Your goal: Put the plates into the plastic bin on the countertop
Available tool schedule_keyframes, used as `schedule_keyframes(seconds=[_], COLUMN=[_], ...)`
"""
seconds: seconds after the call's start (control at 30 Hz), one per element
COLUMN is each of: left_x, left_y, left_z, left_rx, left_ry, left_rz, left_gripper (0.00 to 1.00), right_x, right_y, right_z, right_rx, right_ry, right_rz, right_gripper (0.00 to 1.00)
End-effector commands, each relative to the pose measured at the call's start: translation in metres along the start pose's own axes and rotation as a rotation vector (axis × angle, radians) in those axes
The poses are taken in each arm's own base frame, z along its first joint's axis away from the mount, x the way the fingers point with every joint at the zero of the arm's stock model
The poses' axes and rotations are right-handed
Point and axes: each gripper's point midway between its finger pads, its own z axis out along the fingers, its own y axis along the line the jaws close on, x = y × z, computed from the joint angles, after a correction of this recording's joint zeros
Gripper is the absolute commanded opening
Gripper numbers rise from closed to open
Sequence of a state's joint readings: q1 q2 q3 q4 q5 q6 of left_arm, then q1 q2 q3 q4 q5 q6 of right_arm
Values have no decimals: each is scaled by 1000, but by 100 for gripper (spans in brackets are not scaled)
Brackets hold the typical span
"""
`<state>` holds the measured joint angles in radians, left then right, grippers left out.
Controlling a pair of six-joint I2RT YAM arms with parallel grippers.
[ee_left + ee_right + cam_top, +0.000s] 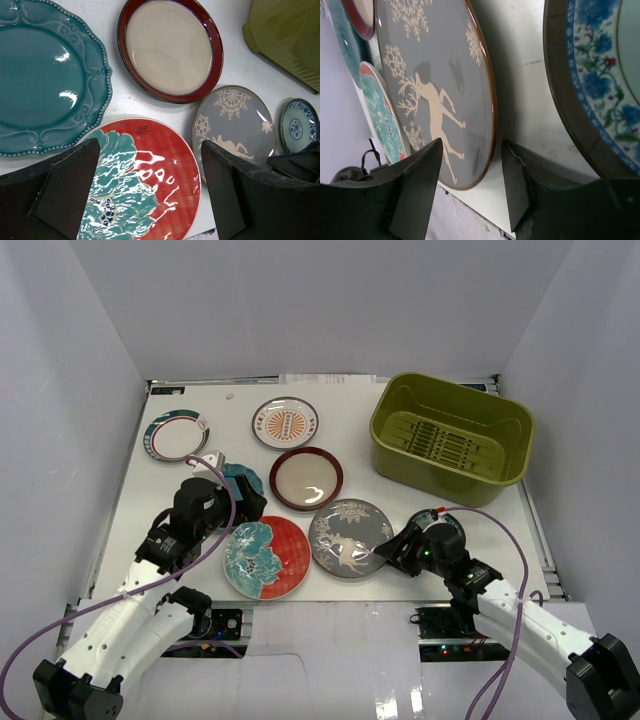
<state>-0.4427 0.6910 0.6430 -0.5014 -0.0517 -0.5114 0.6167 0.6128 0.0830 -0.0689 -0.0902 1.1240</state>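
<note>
Straddling the near-right rim of the grey plate (435, 75), the right gripper (472, 165) holds its jaws partly apart, one finger over the glaze and one beside the rim, not yet clamped. The plate lies flat, centre-near on the countertop (360, 455). It looks stiff, slick and chip-prone, and its thin rim is the only hold. A small blue plate (600, 75) crowds the right. The left gripper (150, 190) hangs released over the red plate (150, 160). The bin (450, 472) sits far right, with bare countertop between.

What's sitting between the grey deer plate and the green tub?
Nothing. Only bare white countertop separates the grey deer plate from the green tub, as the overhead view shows clearly.
</note>
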Motion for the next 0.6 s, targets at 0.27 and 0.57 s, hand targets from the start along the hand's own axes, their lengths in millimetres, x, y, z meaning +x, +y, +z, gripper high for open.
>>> schedule_keyframes(seconds=[0.27, 0.57], left_x=[0, -9], left_y=[-10, -14], left_z=[-2, -7], left_rx=[52, 76], left_ry=[2, -44], left_rz=[14, 15], left_gripper=[93, 93], right_x=[8, -3], right_y=[-30, -30], right_z=[20, 17], right_rx=[-25, -28], right_ry=[-42, -105], right_rz=[151, 88], right_gripper=[52, 9])
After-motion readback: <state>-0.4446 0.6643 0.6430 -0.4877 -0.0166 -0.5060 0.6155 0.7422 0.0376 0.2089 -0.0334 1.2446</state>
